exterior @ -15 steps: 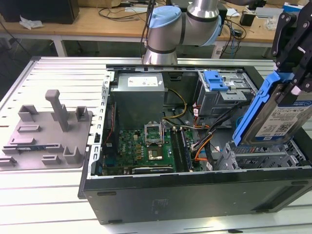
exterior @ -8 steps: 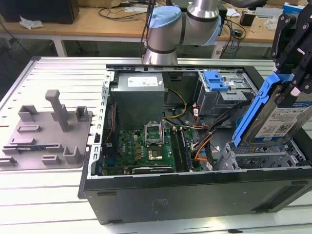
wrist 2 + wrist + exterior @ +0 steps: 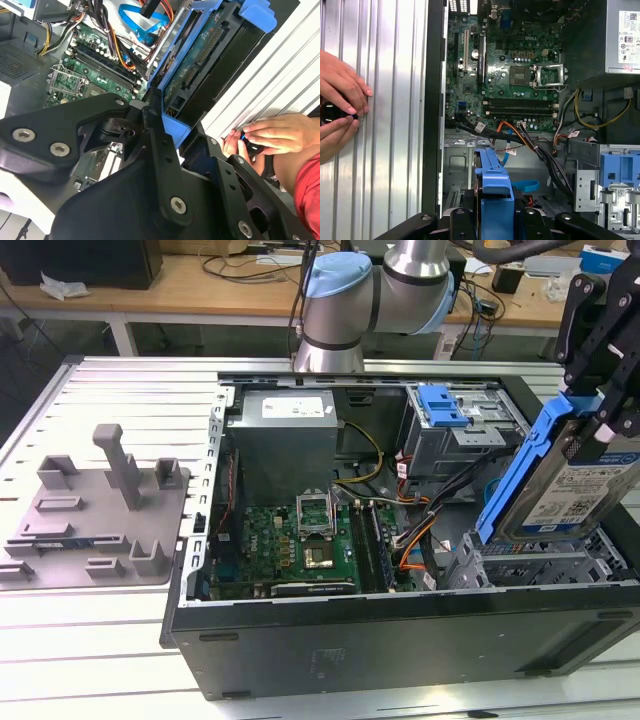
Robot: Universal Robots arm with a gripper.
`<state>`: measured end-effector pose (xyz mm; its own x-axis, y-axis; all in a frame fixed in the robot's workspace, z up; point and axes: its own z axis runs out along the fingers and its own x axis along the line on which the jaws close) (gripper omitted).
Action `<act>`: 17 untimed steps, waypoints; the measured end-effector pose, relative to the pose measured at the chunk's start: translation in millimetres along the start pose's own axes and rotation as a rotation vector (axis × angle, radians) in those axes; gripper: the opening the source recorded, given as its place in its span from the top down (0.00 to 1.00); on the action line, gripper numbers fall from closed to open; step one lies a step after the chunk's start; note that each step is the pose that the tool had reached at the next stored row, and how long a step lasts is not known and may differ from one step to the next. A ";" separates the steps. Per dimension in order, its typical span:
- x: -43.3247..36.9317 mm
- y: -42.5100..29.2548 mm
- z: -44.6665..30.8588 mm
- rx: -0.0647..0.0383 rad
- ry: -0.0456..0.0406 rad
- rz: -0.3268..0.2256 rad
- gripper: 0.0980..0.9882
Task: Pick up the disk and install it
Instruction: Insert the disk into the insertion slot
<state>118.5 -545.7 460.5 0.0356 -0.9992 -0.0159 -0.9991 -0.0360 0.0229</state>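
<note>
Blue plastic frames the silver disk (image 3: 565, 480), which the black gripper (image 3: 598, 408) clamps by its upper end, with the jaws about half open on the frame. In the exterior view the disk hangs at that view's right, over the open computer case (image 3: 400, 645). It stands on edge and tilted. Its long axis runs from the gripper down and toward the view's left, so the lower end points at the metal drive cage (image 3: 545, 565) just beneath it. Whether that end touches the cage cannot be told. The disk lies between the gripper above and the cage below. In the first wrist view the frame juts out from the fingers toward the case interior, with the green circuit board (image 3: 510, 85) beyond. A person's hands (image 3: 340, 107) rest on the ribbed table (image 3: 390, 175), outside the case wall and well apart from the disk.
</note>
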 end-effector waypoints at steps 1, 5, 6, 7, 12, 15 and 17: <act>0.0 0.0 0.7 0.000 0.0001 0.000 0.70; 0.0 -0.1 2.3 0.000 0.0001 0.000 0.70; 0.0 -0.1 2.7 0.000 0.0001 0.000 0.70; 0.1 -0.1 3.1 0.000 0.0001 0.000 0.70; 0.1 -0.5 5.7 0.000 0.0000 0.000 0.70; 0.1 -0.6 7.5 0.000 0.0001 0.000 0.70; 0.2 -0.9 8.6 0.000 0.0000 0.000 0.70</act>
<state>119.2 -545.7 451.9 0.0356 -0.9992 -0.0159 -0.9991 -0.0360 0.0229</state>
